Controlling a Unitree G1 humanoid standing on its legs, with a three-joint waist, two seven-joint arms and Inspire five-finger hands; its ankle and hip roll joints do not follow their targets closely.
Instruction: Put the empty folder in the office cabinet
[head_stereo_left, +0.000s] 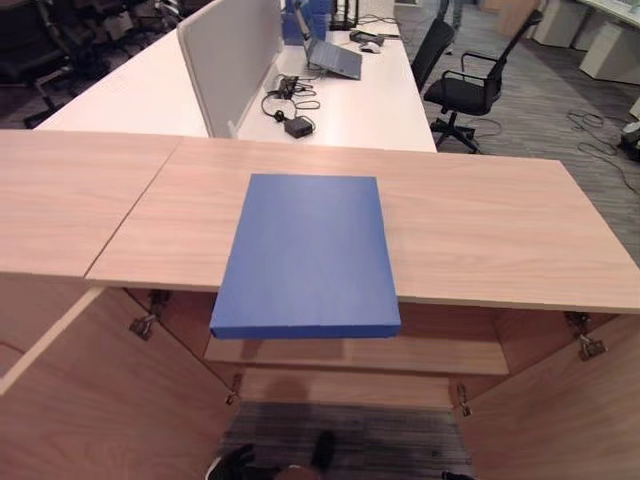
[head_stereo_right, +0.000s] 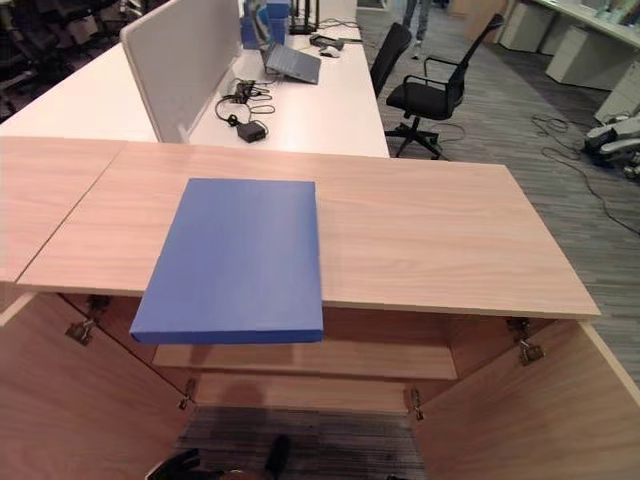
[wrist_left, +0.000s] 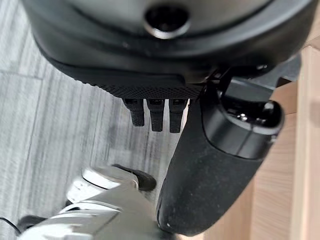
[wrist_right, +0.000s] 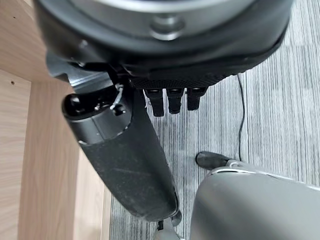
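You get head stereo pair looking steeply down, sharing light wooden cabinet top (head_stereo_left: 480, 230); wrist cameras point close along hands toward grey striped carpet (wrist_right: 280, 100).

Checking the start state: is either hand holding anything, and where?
Nothing is held: left hand and right hand hang open, and the folder lies on the cabinet top.
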